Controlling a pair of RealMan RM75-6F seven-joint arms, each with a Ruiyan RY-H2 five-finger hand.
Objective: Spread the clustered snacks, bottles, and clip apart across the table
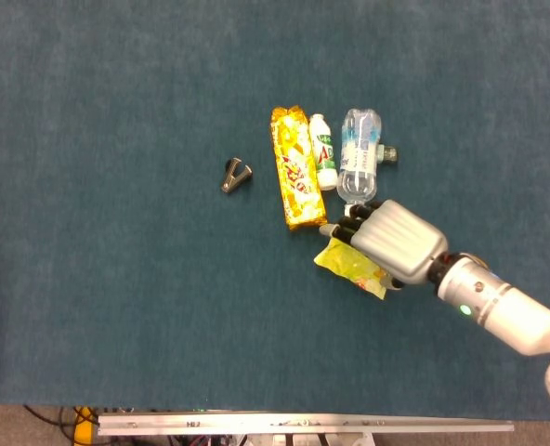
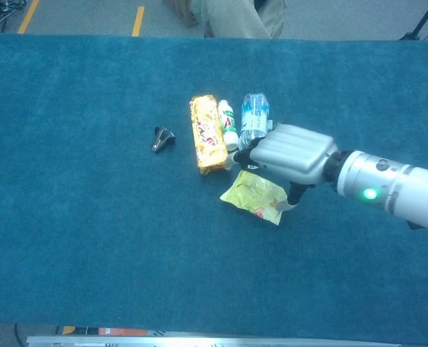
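Observation:
My right hand (image 1: 398,242) (image 2: 292,155) hovers palm down over the far edge of a yellow-green snack packet (image 1: 349,265) (image 2: 254,195) that lies flat on the blue table. Its fingers curl down toward the packet, and its thumb touches the packet's right corner; whether it grips is unclear. Just beyond the fingertips lie a clear water bottle (image 1: 359,153) (image 2: 254,119), a small white bottle with a green label (image 1: 324,150) (image 2: 228,123) and a long gold snack packet (image 1: 294,167) (image 2: 208,135), side by side. A dark metal clip (image 1: 236,175) (image 2: 162,139) sits alone to their left. The left hand is out of sight.
A small dark object (image 1: 389,153) lies against the water bottle's right side. A metal rail (image 1: 303,425) runs along the table's near edge. In the chest view, a person (image 2: 236,18) stands beyond the far edge. Bare blue cloth (image 1: 98,232) stretches to the left.

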